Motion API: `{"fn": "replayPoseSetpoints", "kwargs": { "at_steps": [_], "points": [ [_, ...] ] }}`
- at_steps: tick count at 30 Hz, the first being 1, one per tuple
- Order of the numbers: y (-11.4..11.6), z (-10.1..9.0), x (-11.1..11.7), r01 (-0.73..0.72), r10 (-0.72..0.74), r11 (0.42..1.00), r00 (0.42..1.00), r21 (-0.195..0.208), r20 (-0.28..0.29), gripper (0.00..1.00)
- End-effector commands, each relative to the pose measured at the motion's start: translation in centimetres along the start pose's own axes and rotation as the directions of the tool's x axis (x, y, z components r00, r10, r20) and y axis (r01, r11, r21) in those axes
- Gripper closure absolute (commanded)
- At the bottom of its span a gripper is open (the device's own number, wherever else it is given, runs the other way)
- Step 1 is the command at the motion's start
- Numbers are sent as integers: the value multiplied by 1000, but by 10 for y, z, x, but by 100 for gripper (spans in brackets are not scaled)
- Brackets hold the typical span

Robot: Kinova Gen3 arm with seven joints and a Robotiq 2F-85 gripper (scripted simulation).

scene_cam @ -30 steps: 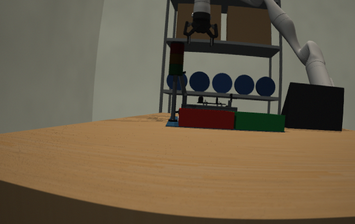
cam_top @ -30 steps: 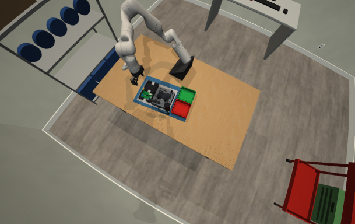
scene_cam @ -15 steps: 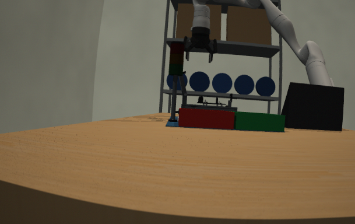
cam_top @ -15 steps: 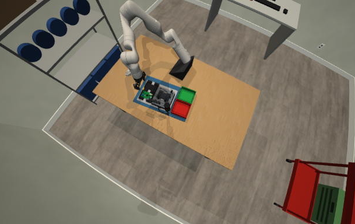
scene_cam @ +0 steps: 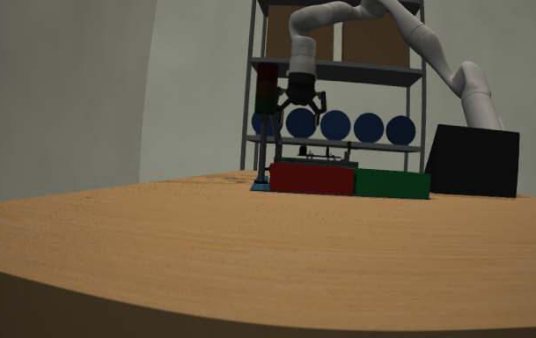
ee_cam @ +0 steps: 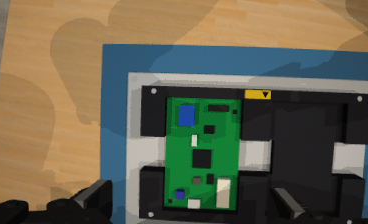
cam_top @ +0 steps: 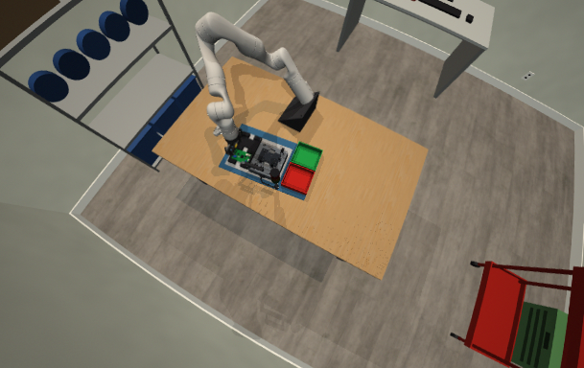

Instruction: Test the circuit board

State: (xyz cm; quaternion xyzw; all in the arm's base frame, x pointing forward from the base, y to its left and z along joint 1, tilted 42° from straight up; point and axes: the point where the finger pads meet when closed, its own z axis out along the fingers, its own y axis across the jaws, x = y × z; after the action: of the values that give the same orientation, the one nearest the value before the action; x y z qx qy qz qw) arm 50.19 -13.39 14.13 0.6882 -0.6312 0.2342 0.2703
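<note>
The green circuit board (ee_cam: 202, 170) (cam_top: 241, 155) lies flat, component side up, in the left pocket of the black tray (ee_cam: 255, 192) (cam_top: 251, 142). A cream-white connector (ee_cam: 223, 192) is near its lower right corner in the wrist view. My gripper (ee_cam: 189, 202) (scene_cam: 299, 122) is open and empty, above the tray, its fingers to either side of the board in the wrist view. The tester (cam_top: 270, 156) is beside the tray; its pins, hook and lid position are too small to tell. The signal light (cam_top: 275, 176) (scene_cam: 267, 88) looks unlit. The green bin (cam_top: 307, 156) (scene_cam: 392, 184) and red bin (cam_top: 297, 178) (scene_cam: 312, 180) look empty from above.
The tray's right pocket (ee_cam: 305, 150) is empty. Tray and tester stand on a blue mat (ee_cam: 116, 100) on the wooden table (cam_top: 367, 192). The signal light's tall pole (scene_cam: 263, 150) rises near the red bin. The black arm base (cam_top: 298, 112) stands behind the green bin.
</note>
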Motion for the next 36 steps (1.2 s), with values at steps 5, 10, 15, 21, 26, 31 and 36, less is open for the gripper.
{"fn": "replayPoseSetpoints", "kwargs": {
  "at_steps": [5, 10, 15, 21, 26, 31, 36],
  "points": [
    [6, 44, 0, 2, -2, 1000, 1000, -22, -3, 0],
    [6, 59, 0, 2, -2, 1000, 1000, -22, -3, 0],
    [7, 67, 1, 2, -2, 1000, 1000, -22, -3, 0],
    [7, 70, 1, 2, -2, 1000, 1000, -22, -3, 0],
    [7, 70, 1, 2, -2, 1000, 1000, -22, -3, 0],
    [7, 70, 1, 2, -2, 1000, 1000, -22, -3, 0],
    [7, 70, 1, 2, -2, 1000, 1000, -22, -3, 0]
  ]
}}
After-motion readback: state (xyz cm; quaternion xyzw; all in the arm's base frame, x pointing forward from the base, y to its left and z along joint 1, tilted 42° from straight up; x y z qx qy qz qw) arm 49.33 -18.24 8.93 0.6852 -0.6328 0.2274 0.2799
